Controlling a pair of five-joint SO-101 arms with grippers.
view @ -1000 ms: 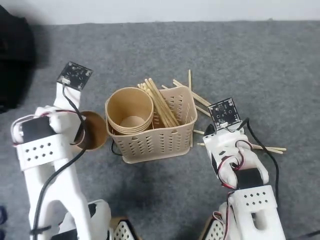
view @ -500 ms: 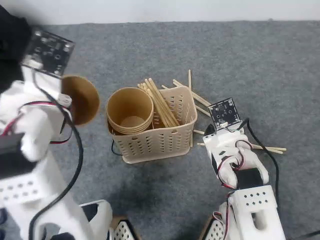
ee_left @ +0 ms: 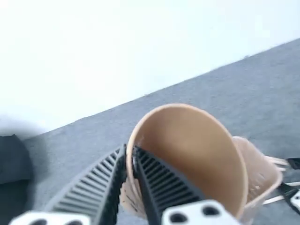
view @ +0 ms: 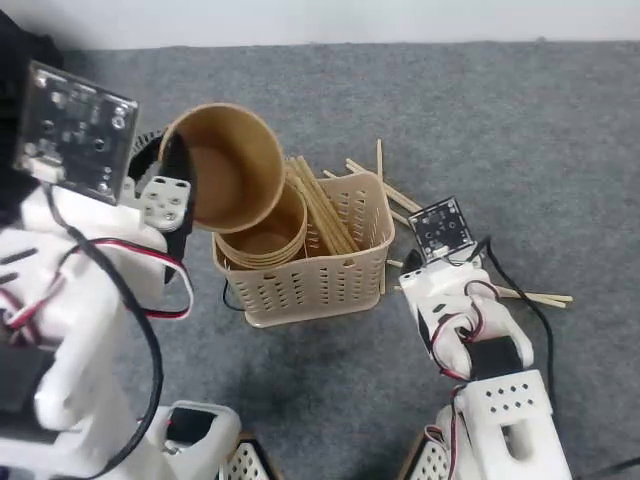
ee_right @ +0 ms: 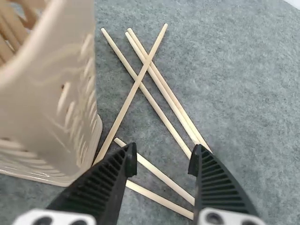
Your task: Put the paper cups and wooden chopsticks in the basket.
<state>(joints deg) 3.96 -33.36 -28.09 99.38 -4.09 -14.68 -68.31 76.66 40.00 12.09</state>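
- The round brown paper cup (view: 222, 165) is tilted, its open mouth facing up toward the high camera. It sits upper left of centre in the high view, above the left half of the beige slotted plastic basket (view: 312, 278).
- The left end effector (ee_left: 130, 153) pinches the cup's rim, one finger inside and one outside.
- The right end effector (ee_right: 161, 154) is spread, low over the loose pale wooden chopsticks (ee_right: 145, 89) on the grey desk (view: 520, 120), just right of the basket.
- A second ago the cup was low at the basket's left side; it has since risen and swung over the basket. The right arm has barely shifted.
- Counts: one held cup, one basket holding a stack of nested brown paper cups (view: 262, 240) whose number I cannot tell, and at least six loose chopsticks.
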